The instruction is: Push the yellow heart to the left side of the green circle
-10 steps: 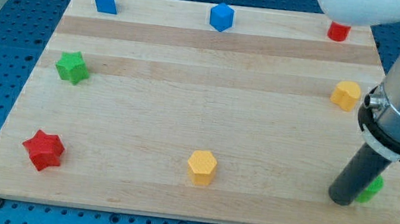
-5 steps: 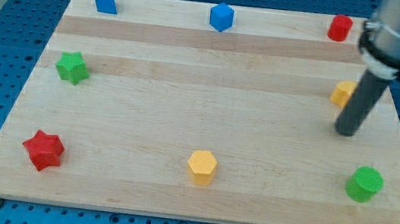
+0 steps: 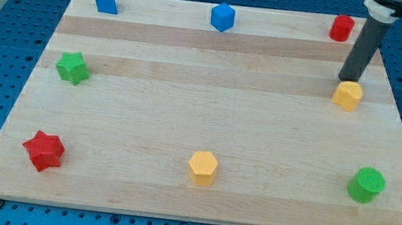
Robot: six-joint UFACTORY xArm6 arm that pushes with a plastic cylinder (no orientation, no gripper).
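You are looking at the yellow heart sitting flat on the surface near the view's right edge, in the upper half, its top face a lighter yellow than its orange-tinted sides; the heart outline is hard to make out at this size. The green circle is standing as a short upright cylinder near the view's bottom right corner, bright green with a round flat top. The heart is lying well apart from the circle, toward the view's top and slightly to the view's left of it.
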